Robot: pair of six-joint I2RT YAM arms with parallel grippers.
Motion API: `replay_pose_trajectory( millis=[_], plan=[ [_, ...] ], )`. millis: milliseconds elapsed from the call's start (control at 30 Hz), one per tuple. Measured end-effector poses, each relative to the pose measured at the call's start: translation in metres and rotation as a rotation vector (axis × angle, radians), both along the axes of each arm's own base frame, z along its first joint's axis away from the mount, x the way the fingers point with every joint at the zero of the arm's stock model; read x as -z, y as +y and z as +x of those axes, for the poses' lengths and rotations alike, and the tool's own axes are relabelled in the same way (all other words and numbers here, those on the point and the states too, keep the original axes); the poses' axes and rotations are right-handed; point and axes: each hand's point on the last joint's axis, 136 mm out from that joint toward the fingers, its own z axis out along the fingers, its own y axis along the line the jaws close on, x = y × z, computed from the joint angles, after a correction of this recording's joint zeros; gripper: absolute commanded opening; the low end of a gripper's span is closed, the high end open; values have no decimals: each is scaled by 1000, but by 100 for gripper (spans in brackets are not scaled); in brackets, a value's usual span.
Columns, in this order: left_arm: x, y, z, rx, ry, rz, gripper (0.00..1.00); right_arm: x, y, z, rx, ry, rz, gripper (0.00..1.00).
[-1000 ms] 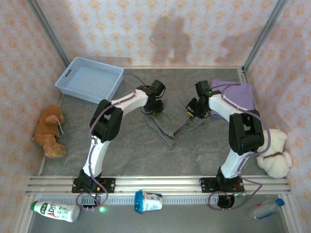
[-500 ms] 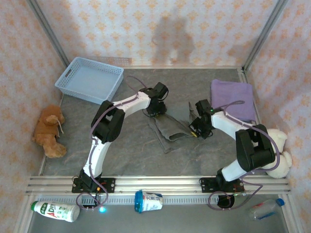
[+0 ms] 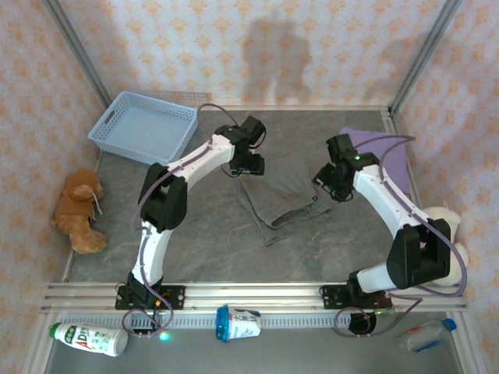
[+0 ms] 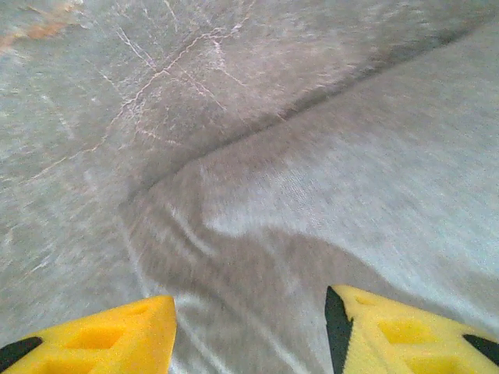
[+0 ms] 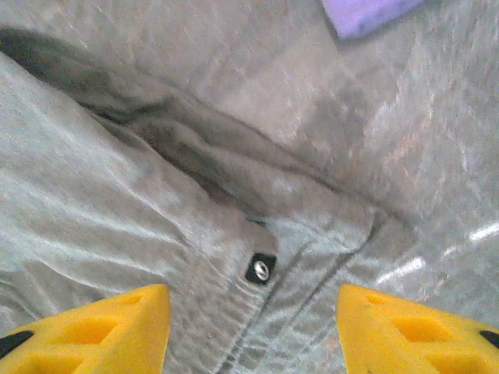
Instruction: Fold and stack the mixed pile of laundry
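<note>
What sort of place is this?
Probably a staged test booth, not a home: wallpapered panels, robot arms bolted to a metal rail, a grey top and a brown plush toy.

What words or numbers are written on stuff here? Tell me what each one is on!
"AD": big green letters on the white bottle lying at the near left; the letters after those are too blurred to read.
Blue-and-white cup lying on its side: there is printing on its label, but it is too small to read.
Clear bottle at the near right: nothing readable.
Grey top and blue basket: no words visible.
</note>
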Motion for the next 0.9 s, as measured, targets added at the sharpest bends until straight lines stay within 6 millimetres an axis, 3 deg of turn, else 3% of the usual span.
replay_pose_trajectory(
  millis=[67, 133, 233, 367, 433, 700, 733, 767, 833, 900],
  plan=[
    [-24, -3, -15, 44, -34, -12, 55, -1, -1, 16, -8, -6, -6, 56],
    [-40, -12, -34, 97, -59, -19, 55, 11, 4, 27, -23, 18, -1, 54],
    [-45, -34, -73, 208, -74, 2, 58, 37, 12, 33, -40, 76, 25, 54],
    [-22, -62, -118, 341, -40, 57, 60, 60, 13, 29, -27, 131, 32, 53],
    [-9, -70, -130, 382, -28, 97, 60, 66, 14, 26, -19, 148, 40, 52],
    [54, -72, -136, 440, 21, 275, 56, 95, 19, 16, 24, 181, 97, 48],
    [60, -70, -136, 440, 28, 293, 54, 99, 20, 14, 31, 189, 103, 48],
    [64, -68, -135, 442, 31, 309, 45, 102, 20, 12, 37, 196, 108, 47],
    [67, -66, -135, 452, 31, 330, 18, 108, 21, 11, 52, 209, 115, 47],
    [66, -64, -133, 453, 25, 340, 0, 109, 22, 11, 60, 212, 121, 46]
  ],
)
